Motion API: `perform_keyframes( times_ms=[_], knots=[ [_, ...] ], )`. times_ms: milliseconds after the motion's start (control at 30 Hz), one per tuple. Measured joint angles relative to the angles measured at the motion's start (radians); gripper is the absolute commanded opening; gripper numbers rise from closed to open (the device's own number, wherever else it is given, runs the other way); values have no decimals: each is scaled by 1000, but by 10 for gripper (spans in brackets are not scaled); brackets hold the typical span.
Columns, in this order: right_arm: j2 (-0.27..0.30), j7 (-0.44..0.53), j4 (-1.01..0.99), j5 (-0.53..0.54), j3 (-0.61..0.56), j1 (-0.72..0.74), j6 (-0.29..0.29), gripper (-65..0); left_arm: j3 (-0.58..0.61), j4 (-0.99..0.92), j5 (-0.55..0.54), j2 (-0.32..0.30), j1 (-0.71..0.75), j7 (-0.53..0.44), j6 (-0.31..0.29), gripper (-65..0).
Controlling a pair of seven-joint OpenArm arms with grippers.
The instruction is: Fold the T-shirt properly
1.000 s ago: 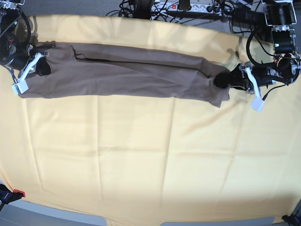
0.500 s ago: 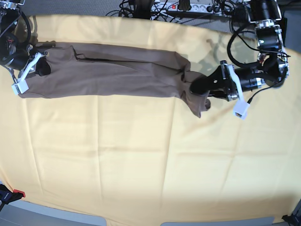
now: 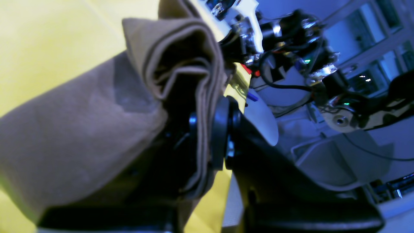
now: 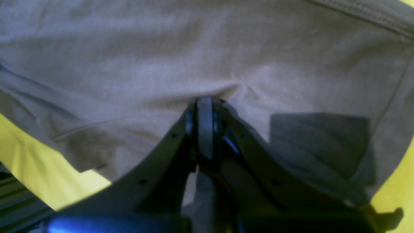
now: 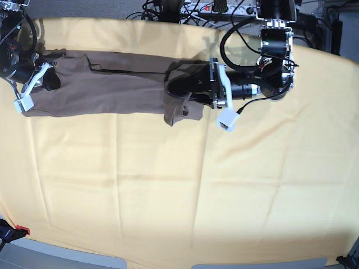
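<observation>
The taupe-brown T-shirt [image 5: 112, 84] lies as a long folded strip along the far side of the yellow cloth [image 5: 168, 185]. My left gripper [image 5: 173, 87] is shut on the shirt's right end and holds it lifted over the strip's middle, a corner hanging down. In the left wrist view the bunched fabric [image 3: 81, 129] is pinched in the gripper [image 3: 207, 139]. My right gripper [image 5: 50, 82] is shut on the shirt's left end. In the right wrist view it [image 4: 205, 106] pinches a small pucker of the flat fabric [image 4: 161, 48].
A power strip and tangled cables [image 5: 224, 8] lie beyond the cloth's far edge. A red clamp [image 5: 19, 228] sits at the near left corner. The yellow cloth covers the whole table in front of the shirt.
My left gripper has moved left with the shirt's right end, from the strip's right tip to over its middle, so the strip is doubling over. The right arm has not moved.
</observation>
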Motion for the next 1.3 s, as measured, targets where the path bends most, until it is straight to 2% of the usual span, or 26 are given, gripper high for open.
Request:
perform_keyframes(
  times_ms=[100, 200, 333, 367, 433, 500, 567, 700, 767, 800, 867, 900, 1000, 1133, 1200, 1233, 1267, 1300],
  knots=[
    [0, 0, 0, 0, 0, 0, 0, -650, 0, 0, 51, 35, 0, -32, 0, -650],
    [0, 0, 0, 0, 0, 0, 0, -650, 7, 0, 47, 48, 0, -31, 0, -649],
    [0, -4, 0, 0, 0, 0, 0, -650, 26, 0, 4, 48, 0, -25, 0, -331],
    [0, -7, 0, 0, 0, 0, 0, -648, 33, 0, 4, 48, 0, -25, 0, -272],
    [0, -7, 0, 0, 0, 0, 0, -568, 53, 0, -4, 48, 0, -24, 0, -228],
    [0, -7, 0, 1, 0, 0, 0, -501, 66, 0, -38, 48, 0, -24, 0, -228],
    [0, -7, 0, 9, 0, 0, 0, -461, 65, 0, -49, 48, 0, -26, 0, -228],
    [0, -7, 0, 8, 0, 0, 0, -453, 64, 0, -48, 48, 0, -24, 0, -231],
    [0, -7, 0, 8, 0, 7, 0, -453, 64, 0, -48, 48, 0, -24, 0, -269],
    [0, -8, 0, 8, 0, 13, 0, -453, 64, 0, -48, 48, 0, -24, 0, -344],
    [1, -19, -2, 8, 0, 35, 0, -453, 55, 0, -48, 48, 0, -24, -2, -605],
    [2, -27, -4, 20, 0, 47, 0, -453, 44, 0, -43, 48, 0, -24, -2, -650],
    [3, -41, -5, 107, 13, 96, 0, -446, -16, 0, -30, 48, 0, -23, -3, -650],
    [13, -54, -4, 129, 85, 175, 0, -311, -149, 0, -30, 43, -2, -24, -3, -650],
    [14, -61, -3, 128, 146, 187, 0, -267, -230, 0, -30, 20, -3, -24, -3, -650],
    [15, -66, -3, 121, 175, 186, -1, -267, -269, 0, -30, 2, -2, -25, -2, -650],
    [16, -69, -3, 112, 203, 180, -35, -267, -305, 0, -30, -19, -2, -24, -2, -650],
    [15, -68, -4, 93, 229, 175, -38, -267, -336, 0, -30, -42, -2, -24, -3, -650]
  ],
)
